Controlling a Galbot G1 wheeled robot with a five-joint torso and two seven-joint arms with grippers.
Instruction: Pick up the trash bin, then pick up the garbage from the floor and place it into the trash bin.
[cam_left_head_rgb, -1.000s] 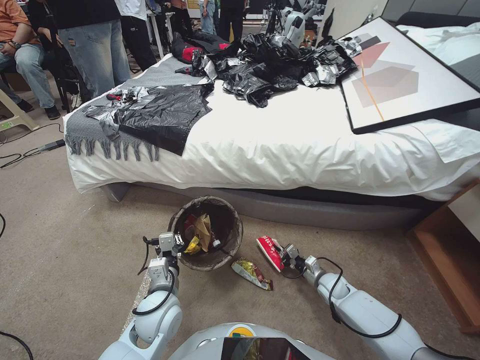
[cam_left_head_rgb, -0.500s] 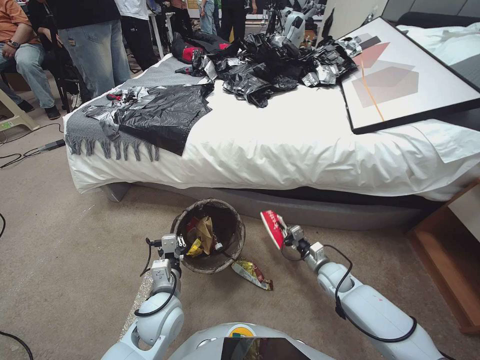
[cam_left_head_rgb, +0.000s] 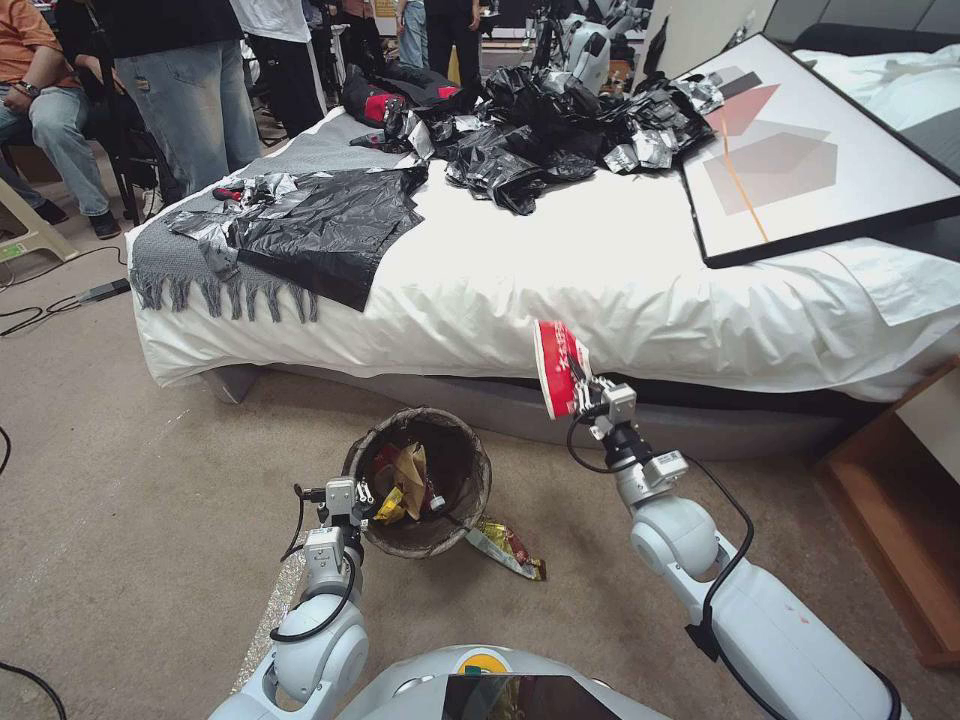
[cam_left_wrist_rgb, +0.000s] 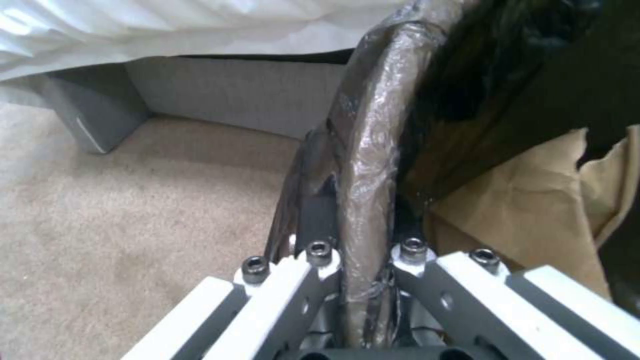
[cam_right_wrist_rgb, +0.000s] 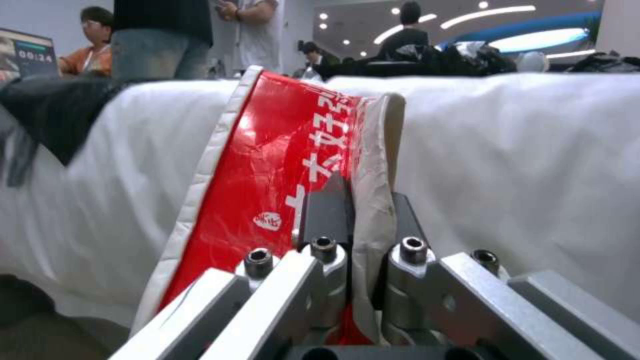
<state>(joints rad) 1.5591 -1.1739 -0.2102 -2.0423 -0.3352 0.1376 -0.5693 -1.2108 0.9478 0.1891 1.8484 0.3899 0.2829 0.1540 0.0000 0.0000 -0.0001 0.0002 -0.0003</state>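
The trash bin (cam_left_head_rgb: 420, 540) stands on the carpet floor (cam_left_head_rgb: 130, 480) before the bed, dark liner over its rim (cam_left_wrist_rgb: 367, 165). My left gripper (cam_left_head_rgb: 352, 497) is shut on the near-left rim, one finger inside and one outside (cam_left_wrist_rgb: 363, 250). A brown paper bag (cam_left_head_rgb: 408, 470) (cam_left_wrist_rgb: 533, 215) and wrappers lie inside. My right gripper (cam_left_head_rgb: 590, 392) is shut on the flattened red paper cup (cam_left_head_rgb: 557, 368) (cam_right_wrist_rgb: 267, 190), held in the air right of the bin, level with the mattress edge. A gold and red snack wrapper (cam_left_head_rgb: 505, 548) lies on the floor by the bin's right side.
The white-sheeted bed (cam_left_head_rgb: 600, 290) runs across the view, carrying crinkled black plastic sheets (cam_left_head_rgb: 330, 225) and a framed picture (cam_left_head_rgb: 810, 140). A wooden nightstand (cam_left_head_rgb: 900, 500) stands at the right. Cables (cam_left_head_rgb: 60, 300) and people's legs are at the far left.
My right gripper has lifted the red cup off the floor, up and slightly right, to the height of the mattress edge. The left gripper has kept its hold on the bin's rim.
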